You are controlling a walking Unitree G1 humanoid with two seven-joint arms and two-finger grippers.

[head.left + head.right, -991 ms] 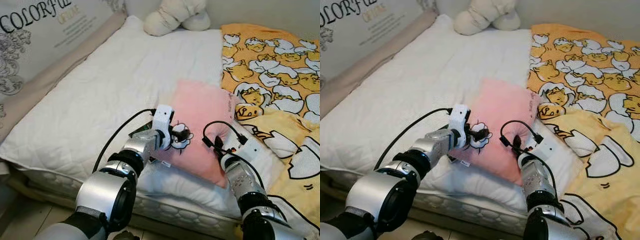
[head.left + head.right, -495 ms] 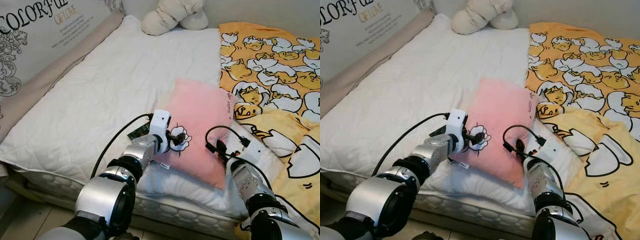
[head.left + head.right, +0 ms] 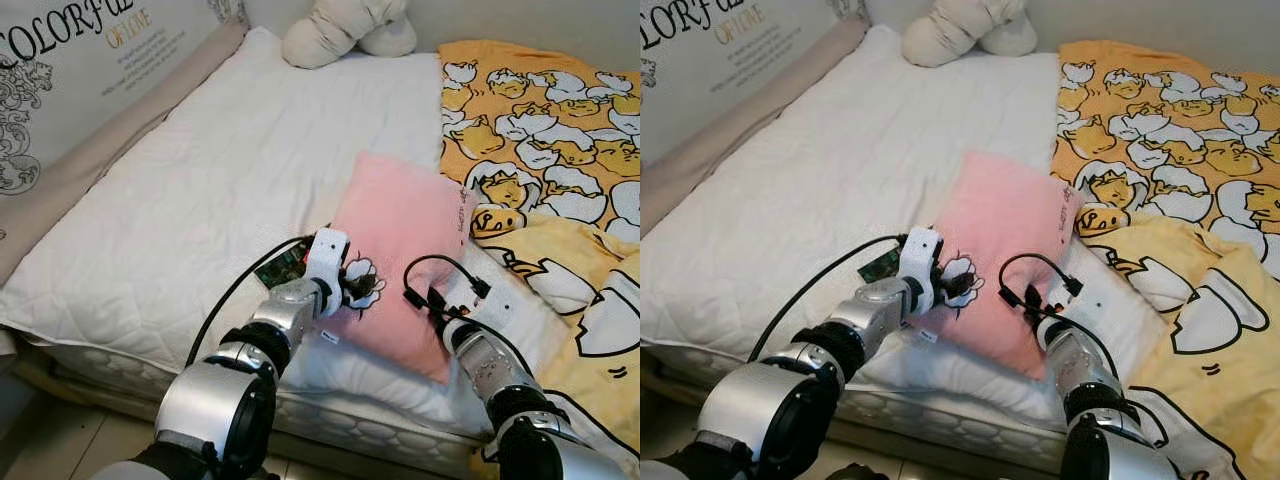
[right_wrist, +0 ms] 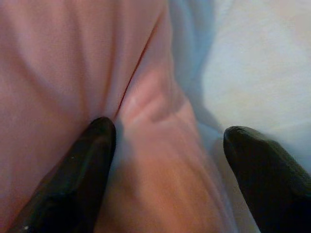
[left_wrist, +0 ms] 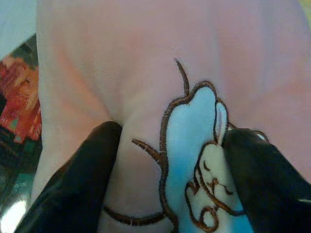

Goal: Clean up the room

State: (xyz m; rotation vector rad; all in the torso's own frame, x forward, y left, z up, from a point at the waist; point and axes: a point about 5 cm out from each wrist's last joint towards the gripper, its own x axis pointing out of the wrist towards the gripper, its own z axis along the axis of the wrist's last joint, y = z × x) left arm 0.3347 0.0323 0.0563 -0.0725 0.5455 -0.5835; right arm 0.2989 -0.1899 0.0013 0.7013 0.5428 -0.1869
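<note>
A pink pillow (image 3: 400, 220) with a small white cartoon embroidered near its corner lies on the white bed, close to the near edge. My left gripper (image 3: 360, 283) is open at the pillow's near left corner. In the left wrist view the black fingers (image 5: 82, 184) stand wide apart on the pink fabric at the embroidery (image 5: 194, 145). My right gripper (image 3: 430, 295) is at the pillow's near right edge. In the right wrist view its fingers (image 4: 87, 165) straddle the pillow's seam, one on the pink fabric and one against the white sheet (image 4: 262, 63).
A yellow blanket (image 3: 560, 130) with an egg-and-chick print covers the right side of the bed. A cream plush toy (image 3: 340, 25) lies at the head. The white quilted mattress (image 3: 220, 170) spreads to the left, beside a lettered wall panel (image 3: 70, 60). The floor (image 3: 40, 440) lies below.
Both grippers are open at the pillow's near edge. The grippers have come down slightly, and the pillow and the view have hardly moved.
</note>
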